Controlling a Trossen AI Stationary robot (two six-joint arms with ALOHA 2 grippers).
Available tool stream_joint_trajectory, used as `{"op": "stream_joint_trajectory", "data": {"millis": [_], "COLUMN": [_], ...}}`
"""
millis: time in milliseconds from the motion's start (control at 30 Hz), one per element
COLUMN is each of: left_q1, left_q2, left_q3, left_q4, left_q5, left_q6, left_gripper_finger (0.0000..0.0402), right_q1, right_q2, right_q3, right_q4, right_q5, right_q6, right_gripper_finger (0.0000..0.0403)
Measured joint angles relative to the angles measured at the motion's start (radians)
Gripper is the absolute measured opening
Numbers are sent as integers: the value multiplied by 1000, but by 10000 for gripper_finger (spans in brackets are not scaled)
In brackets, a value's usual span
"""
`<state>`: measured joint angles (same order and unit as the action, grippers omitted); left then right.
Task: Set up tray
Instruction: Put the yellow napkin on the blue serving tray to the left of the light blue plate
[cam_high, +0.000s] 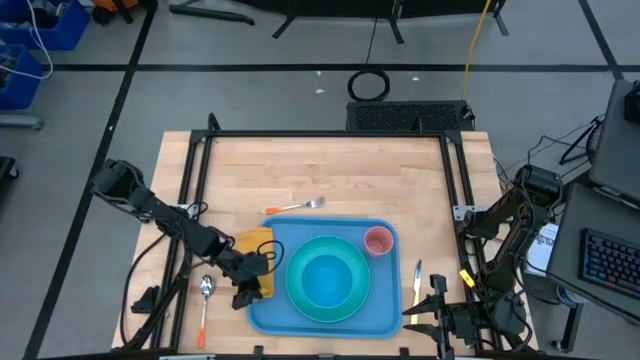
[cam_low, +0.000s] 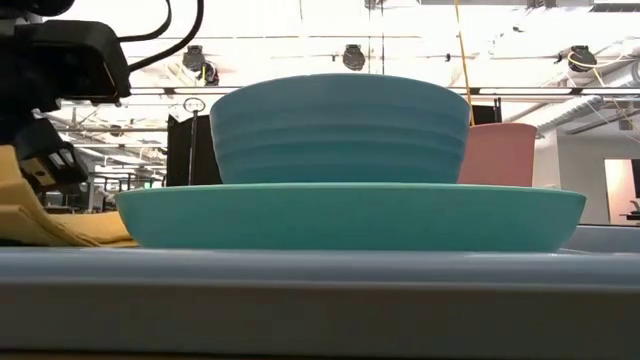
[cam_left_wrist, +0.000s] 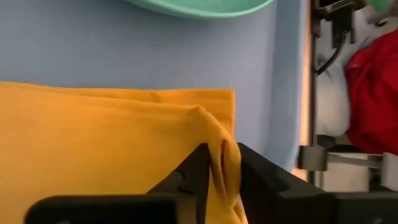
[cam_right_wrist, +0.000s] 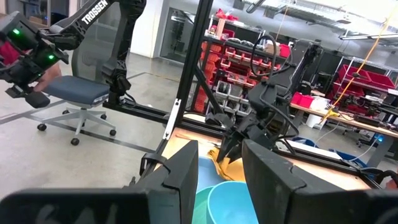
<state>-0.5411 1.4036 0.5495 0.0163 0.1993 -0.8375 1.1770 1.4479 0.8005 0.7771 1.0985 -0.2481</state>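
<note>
The blue tray (cam_high: 385, 310) lies near the table's front edge. On it stands a turquoise plate (cam_low: 350, 215) with a turquoise bowl (cam_low: 340, 130) inside, and a pink cup (cam_high: 378, 241) at the far right corner. A yellow napkin (cam_high: 252, 243) lies over the tray's left part. My left gripper (cam_left_wrist: 222, 177) slants down onto the napkin's near end, its fingers parted with a raised fold of the cloth (cam_left_wrist: 224, 155) between them. My right gripper (cam_right_wrist: 219, 168) waits open and holds nothing, over the table's near right part (cam_high: 437, 318). My left gripper comes at the napkin from above, slanting down. A rounded ridge of the cloth (cam_left_wrist: 225, 149) stands in the gap between its two parted fingers (cam_left_wrist: 198, 171). Whether the fingers touch it I cannot tell. The napkin lies over the tray's left rim, raised in a fold at my left gripper.
A fork (cam_high: 300, 206) lies on the wood just beyond the tray. A spoon (cam_high: 205, 292) with an orange handle lies left of the tray, and a knife (cam_high: 418, 278) lies right of it. Black frame rails (cam_high: 200, 180) run along the table's sides.
</note>
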Motion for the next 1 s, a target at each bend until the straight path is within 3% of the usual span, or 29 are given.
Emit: {"op": "stream_joint_trajectory", "data": {"millis": [433,900,1000], "left_q1": [2,21,28], "left_q2": [-1,-11,-11], "left_q3": [0,0,0], "left_q4": [166,118,79], "left_q5": [74,52,7], "left_q6": [1,-3,18], "left_gripper_finger": [107,108,108], "right_q1": [0,0,0], "right_q2": [0,0,0], "right_q3": [0,0,0], "right_q4": [-4,-5,-5], "right_q5": [-1,-2,-2], "right_q6": [6,9,9], "right_gripper_finger": [114,114,114]}}
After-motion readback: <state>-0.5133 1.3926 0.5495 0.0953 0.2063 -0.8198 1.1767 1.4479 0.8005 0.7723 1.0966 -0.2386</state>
